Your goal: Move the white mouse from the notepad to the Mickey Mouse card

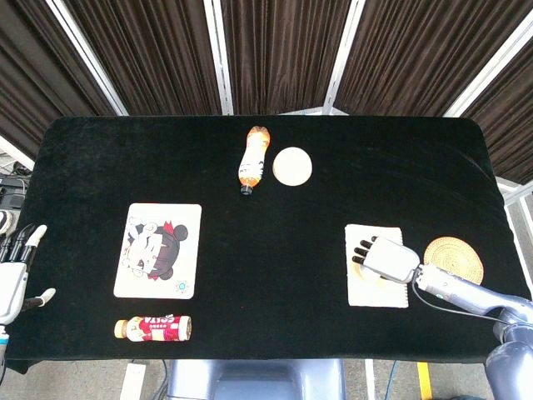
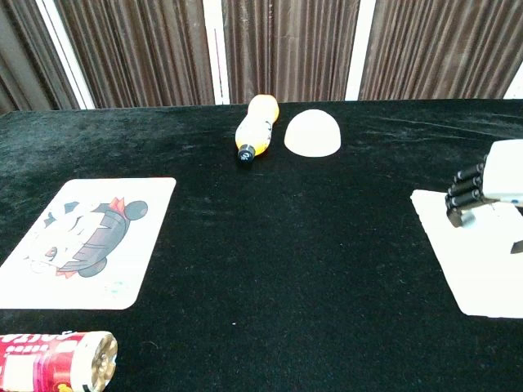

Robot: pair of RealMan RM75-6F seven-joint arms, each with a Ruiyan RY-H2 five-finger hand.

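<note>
The right hand (image 1: 381, 257) lies over the upper part of the white rectangular paper notepad (image 1: 376, 292), palm down, its dark fingers (image 2: 462, 198) curled towards the sheet. That posture fits cupping a low, rounded thing from above. The white mouse does not show plainly in either view. Since it is nowhere else on the black-clothed desk (image 1: 275, 250), it is most likely on the notepad under this palm. White on white and covered, it cannot be made out, so I cannot tell whether the fingers have closed on it or only hover around it.

The pale Mickey Mouse card with the cartoon print (image 1: 158, 250) lies flat, well to the left of the notepad. Bare black cloth lies between the two, so the carry looks unobstructed.

A round woven straw coaster (image 1: 454, 258) sits just right of the notepad, close to the wrist. An orange plastic bottle lying on its side (image 1: 252, 158) and a white dome-shaped object (image 1: 292, 166) rest beyond the notepad and to its left, clear of the likely path. A red-labelled bottle (image 1: 154, 327) lies far left of the notepad, just in front of the card.

The left hand (image 1: 17, 271) holds nothing, fingers spread, and hangs farthest left of the notepad, off the desk edge.
</note>
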